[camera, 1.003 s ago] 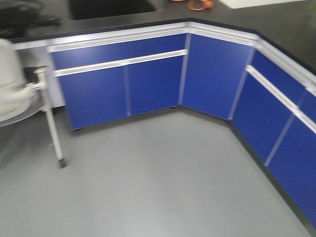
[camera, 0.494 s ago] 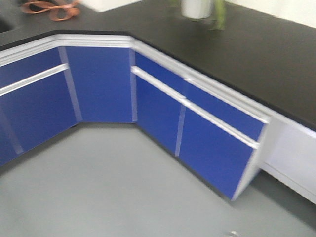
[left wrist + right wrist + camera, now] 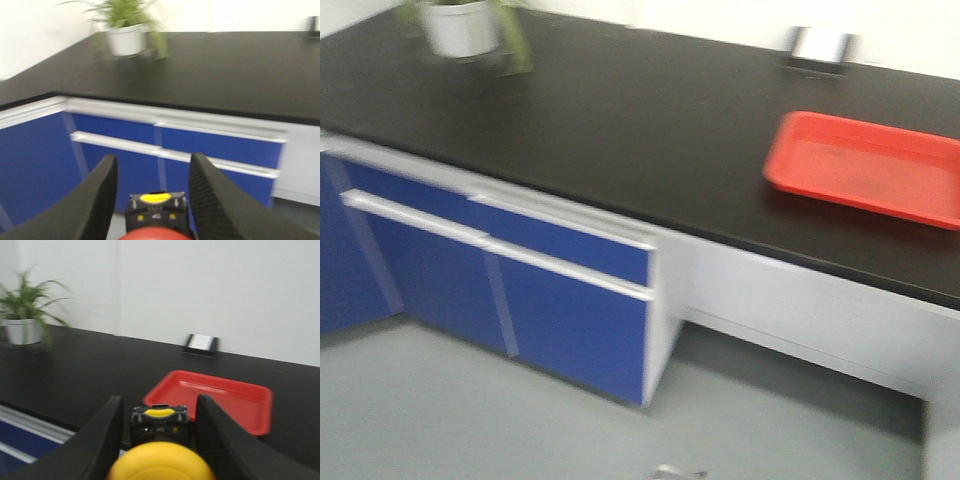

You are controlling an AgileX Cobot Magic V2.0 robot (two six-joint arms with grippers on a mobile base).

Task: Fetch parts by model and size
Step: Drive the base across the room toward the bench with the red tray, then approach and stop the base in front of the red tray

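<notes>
In the left wrist view, the red-capped push-button switch (image 3: 156, 212) sits low between the black fingers of my left gripper (image 3: 153, 157), which is shut on its black body; only the top of the red cap shows at the frame's bottom edge. The right wrist view has the yellow-capped push-button switch (image 3: 160, 460) held the same way in my right gripper (image 3: 159, 398), cap toward the camera. Both grippers hang in the air before a black counter (image 3: 620, 120). Neither gripper appears in the front view.
A red tray (image 3: 865, 165) lies on the counter at the right, with a small dark and silver object (image 3: 817, 48) behind it by the wall. A potted plant (image 3: 460, 28) stands at the far left. Blue cabinet doors (image 3: 570, 320) sit under the counter above a grey floor.
The front view has swung right along the counter: the corner cabinets slid out to the left, the plant moved to the far left, and the red tray came into view.
</notes>
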